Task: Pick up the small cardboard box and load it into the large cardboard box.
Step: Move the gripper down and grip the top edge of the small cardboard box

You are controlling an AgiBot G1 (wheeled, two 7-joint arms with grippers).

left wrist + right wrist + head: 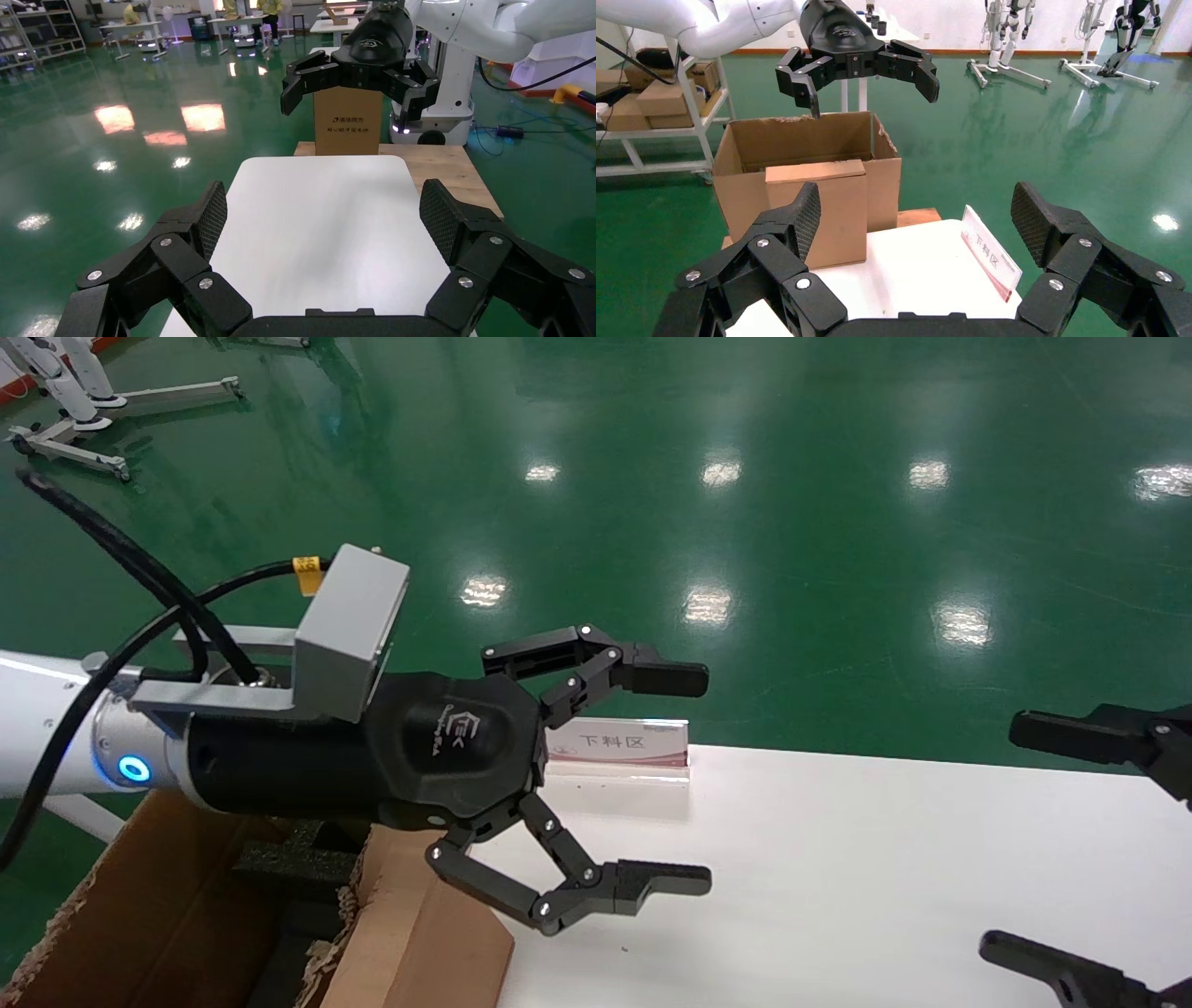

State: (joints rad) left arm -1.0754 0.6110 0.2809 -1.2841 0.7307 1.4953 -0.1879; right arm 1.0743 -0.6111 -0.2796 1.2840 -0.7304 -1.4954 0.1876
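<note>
The small cardboard box (424, 933) is a smooth light-brown carton standing upright at the white table's left end, against the large cardboard box (140, 915). The right wrist view shows it (817, 210) in front of the large box (800, 140), which has torn edges and black foam (298, 859) inside. My left gripper (691, 778) is open and empty, held in the air above the small box and the table's left end. It also shows in the right wrist view (870, 95). My right gripper (1010, 838) is open and empty above the table's right end, facing the left one.
The white table (885, 877) bears a clear sign stand with a red strip (619, 744) at its far edge. Another brown carton with printed text (348, 137) stands on a wooden platform (457, 165) beyond the table's right end. Green floor lies all around.
</note>
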